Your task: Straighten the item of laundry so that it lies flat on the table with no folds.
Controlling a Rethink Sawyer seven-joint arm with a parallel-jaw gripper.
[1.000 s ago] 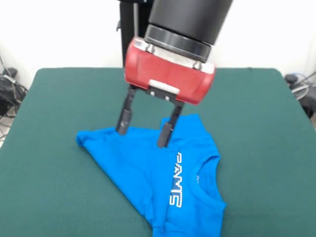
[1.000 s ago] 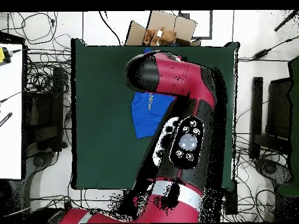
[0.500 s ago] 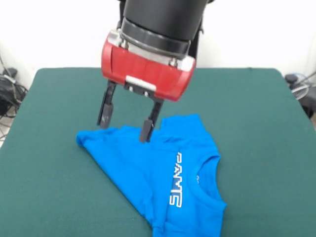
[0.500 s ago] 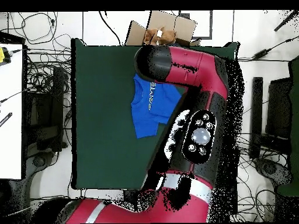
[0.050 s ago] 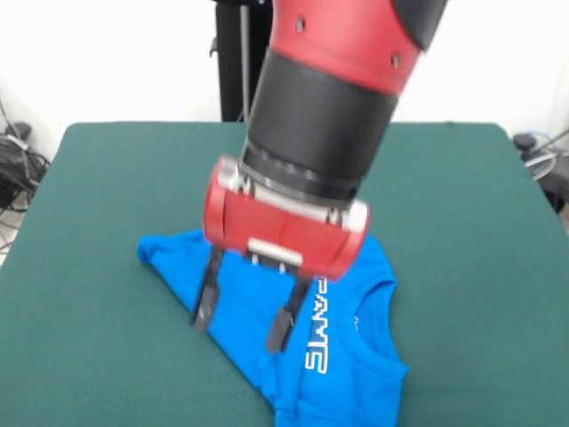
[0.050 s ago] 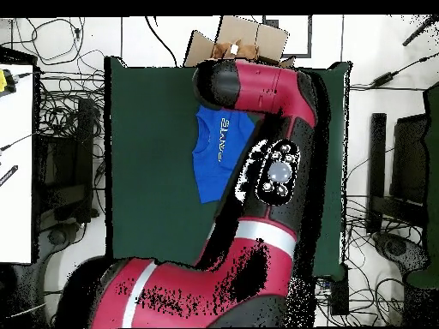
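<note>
The item of laundry is a bright blue T-shirt with white lettering. It lies crumpled into a rough triangle on the green table, with one corner pointing left and folds along its near edge. My gripper hangs low over the shirt's left part, open, with nothing between its fingers. One fingertip is at the shirt's left edge and the other fingertip is over the blue fabric. In the overhead view the shirt shows beside the arm, which hides the gripper.
A cardboard box sits just past the table's edge in the overhead view. Cables, dark equipment and a white desk surround the table. The arm covers the shirt's far part in the front view.
The gripper has moved from the shirt's far edge toward the camera and lower, over the shirt's left part. It stayed open. The shirt has not moved.
</note>
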